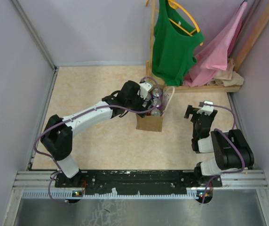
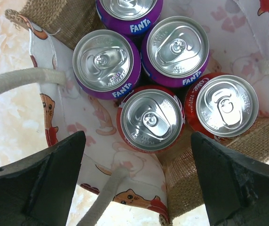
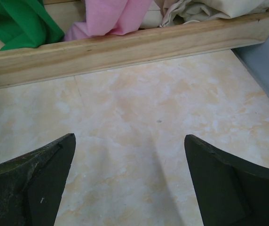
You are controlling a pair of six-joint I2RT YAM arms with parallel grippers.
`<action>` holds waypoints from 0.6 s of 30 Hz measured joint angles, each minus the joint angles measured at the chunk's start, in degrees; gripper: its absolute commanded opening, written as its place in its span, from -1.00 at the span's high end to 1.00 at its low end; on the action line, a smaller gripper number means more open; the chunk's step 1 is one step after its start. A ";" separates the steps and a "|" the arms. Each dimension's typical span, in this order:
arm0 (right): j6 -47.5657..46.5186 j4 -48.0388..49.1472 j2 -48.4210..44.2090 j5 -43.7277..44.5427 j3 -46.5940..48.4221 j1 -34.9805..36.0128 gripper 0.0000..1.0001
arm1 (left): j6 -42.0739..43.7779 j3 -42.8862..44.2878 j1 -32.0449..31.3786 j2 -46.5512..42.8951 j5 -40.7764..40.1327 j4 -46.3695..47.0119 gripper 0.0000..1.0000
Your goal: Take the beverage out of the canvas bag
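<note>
The tan canvas bag (image 1: pixel 149 122) stands upright mid-table, its white handles (image 1: pixel 170 96) spread. In the left wrist view its burlap wall (image 2: pixel 191 183) and cat-print lining surround several cans: purple Fanta cans (image 2: pixel 107 63) and red Coke cans (image 2: pixel 148 118). My left gripper (image 2: pixel 137 157) is open and hovers straight above the bag's mouth, its jaws either side of the near red can, touching nothing. It also shows in the top view (image 1: pixel 146 98). My right gripper (image 3: pixel 130 155) is open and empty over bare table to the right of the bag (image 1: pixel 195 112).
A wooden rack (image 1: pixel 205 87) with a green top (image 1: pixel 172 42) and a pink cloth (image 1: pixel 219 49) stands at the back right. Its wooden base rail (image 3: pixel 125 47) lies ahead of my right gripper. Grey walls enclose the table on three sides.
</note>
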 measured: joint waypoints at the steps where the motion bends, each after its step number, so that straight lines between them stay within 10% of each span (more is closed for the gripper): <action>1: 0.00 0.00 0.00 0.00 0.00 0.00 -0.98 | 0.09 -0.22 0.00 0.00 -0.02 0.00 -0.99; 18: 0.00 0.00 0.00 0.00 0.00 0.00 -0.98 | 1.95 0.57 0.00 3.63 -0.66 0.57 -0.84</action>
